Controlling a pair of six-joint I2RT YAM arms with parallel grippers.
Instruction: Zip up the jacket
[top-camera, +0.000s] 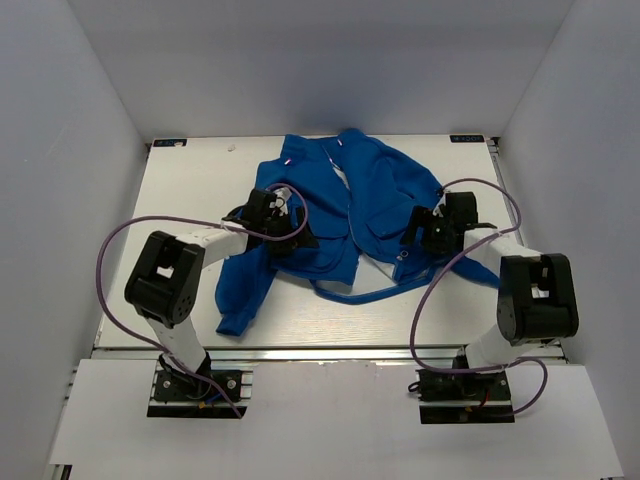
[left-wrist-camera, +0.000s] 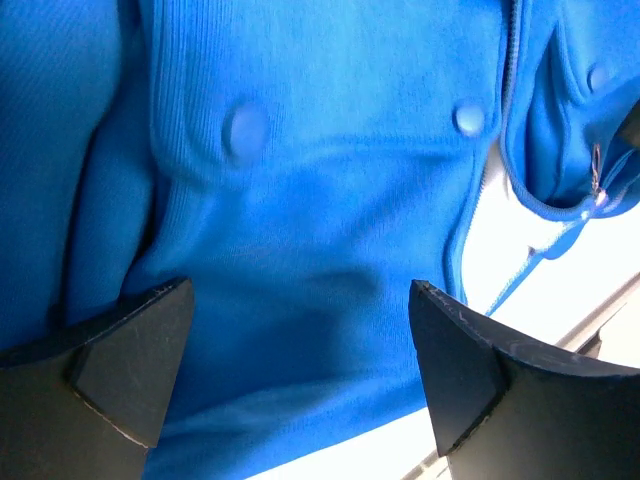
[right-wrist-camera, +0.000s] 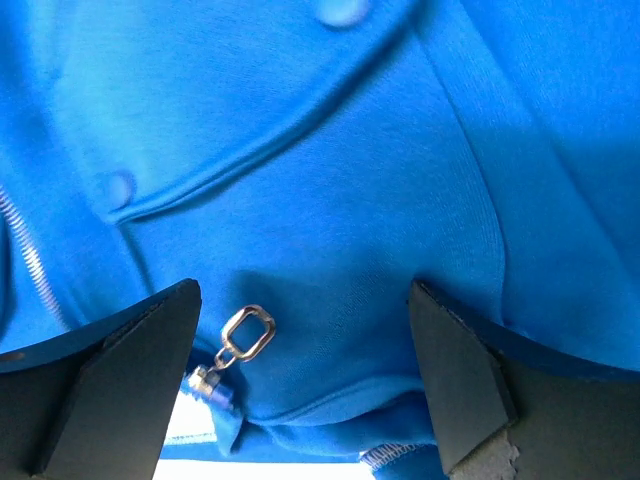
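Note:
The royal-blue fleece jacket (top-camera: 345, 215) lies rumpled and unzipped on the white table, collar toward the back. My left gripper (top-camera: 297, 236) is open and empty over the jacket's left front panel (left-wrist-camera: 300, 250); the open zipper edge (left-wrist-camera: 480, 200) runs to its right. My right gripper (top-camera: 417, 232) is open and empty over the right front panel (right-wrist-camera: 330, 200) near the hem. A silver zipper pull (right-wrist-camera: 246, 333) lies on the fleece just inside its left finger (right-wrist-camera: 130, 370), not gripped.
The white table (top-camera: 190, 190) ends in a metal front rail (top-camera: 330, 352). Grey enclosure walls stand at the left, right and back. Purple cables (top-camera: 115, 245) loop beside each arm. A blue strip of jacket edge (top-camera: 360, 293) trails onto the table in front.

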